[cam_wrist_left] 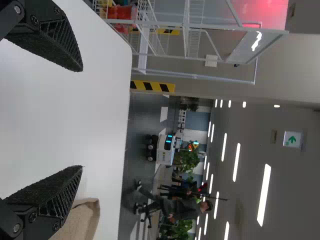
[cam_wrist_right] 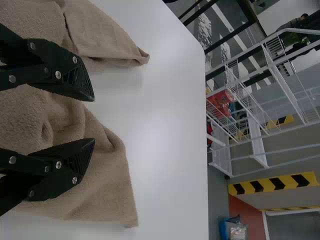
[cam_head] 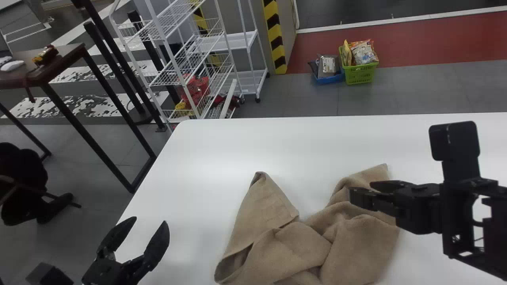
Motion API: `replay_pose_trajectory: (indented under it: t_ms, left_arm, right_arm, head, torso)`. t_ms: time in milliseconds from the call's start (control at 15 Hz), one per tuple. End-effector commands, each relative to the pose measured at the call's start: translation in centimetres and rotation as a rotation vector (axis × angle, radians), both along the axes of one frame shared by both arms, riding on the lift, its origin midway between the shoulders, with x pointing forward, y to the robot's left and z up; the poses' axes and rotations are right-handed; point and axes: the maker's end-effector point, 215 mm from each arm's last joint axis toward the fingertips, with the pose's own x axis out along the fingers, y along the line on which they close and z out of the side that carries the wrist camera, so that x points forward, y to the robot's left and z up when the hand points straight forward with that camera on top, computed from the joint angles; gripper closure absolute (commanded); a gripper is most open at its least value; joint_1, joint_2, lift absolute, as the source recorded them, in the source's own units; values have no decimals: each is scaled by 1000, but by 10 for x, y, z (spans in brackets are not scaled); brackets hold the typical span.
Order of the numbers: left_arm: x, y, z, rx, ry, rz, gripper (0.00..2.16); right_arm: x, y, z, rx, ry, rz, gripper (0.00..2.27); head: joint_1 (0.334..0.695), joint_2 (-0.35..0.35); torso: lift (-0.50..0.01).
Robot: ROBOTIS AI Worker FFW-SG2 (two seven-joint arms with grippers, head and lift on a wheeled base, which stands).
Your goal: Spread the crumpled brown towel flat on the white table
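Right wrist view, and the right gripper (cam_wrist_right: pixel 92 119) is partly open, gripping nothing, poised over the crumpled brown towel (cam_wrist_right: pixel 105 155)! Directly beneath it run soft ridges of cloth, and just past it, on the side away from the robot, pokes the far corner (cam_head: pixel 379 173). That looks like the one to take: go down shallow, one finger under the hem, pinch a single layer, because a deep bite would gather the folds too. Then lift only a little and draw outward, low and slow.

Leftward from that claw, a crease (cam_head: pixel 297 223) dips through the bunched middle, and beyond it rises the folded left flap (cam_head: pixel 269 198). Farther left, well apart, comes the left gripper (cam_head: pixel 149 221), spread and also unladen, above the white table (cam_head: pixel 222 146). It could pin or tug that flap the opposite way; without a counter-pull, the whole towel may simply slide along.
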Motion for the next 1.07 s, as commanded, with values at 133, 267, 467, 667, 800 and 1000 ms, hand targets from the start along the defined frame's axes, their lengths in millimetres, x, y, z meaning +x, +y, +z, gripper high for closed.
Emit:
replay_pose_trajectory:
  t_ms: [133, 267, 467, 667, 800, 1000]
  left_arm:
    - [-1, 1, -1, -5, 2, 3, 130]
    - [-1, 1, -1, -1, 1, 5, 130]
    - [-1, 1, 0, 0, -1, 4, 130]
    - [-1, 2, 1, -1, 0, 7, 130]
    - [-2, 4, 2, 2, -3, 9, 130]
    - [-2, 5, 1, -4, 3, 10, 130]
  right_arm:
    - [-4, -29, -31, -199, 156, 50, 201]
    - [7, -29, -20, -218, 104, 107, 157]
    - [20, -16, 8, -149, 74, 184, 137]
    - [21, -4, 13, -114, 153, 257, 113]
    - [13, 8, 5, -119, 228, 308, 83]
    - [14, 4, 0, -129, 347, 290, 36]
  head:
    - [695, 350]
    - [695, 350]
    - [695, 350]
    - [695, 350]
    - [695, 350]
    - [695, 350]
  torso:
    - [-123]
    - [-123]
    - [-123]
    - [-123]
    - [-123]
    - [-123]
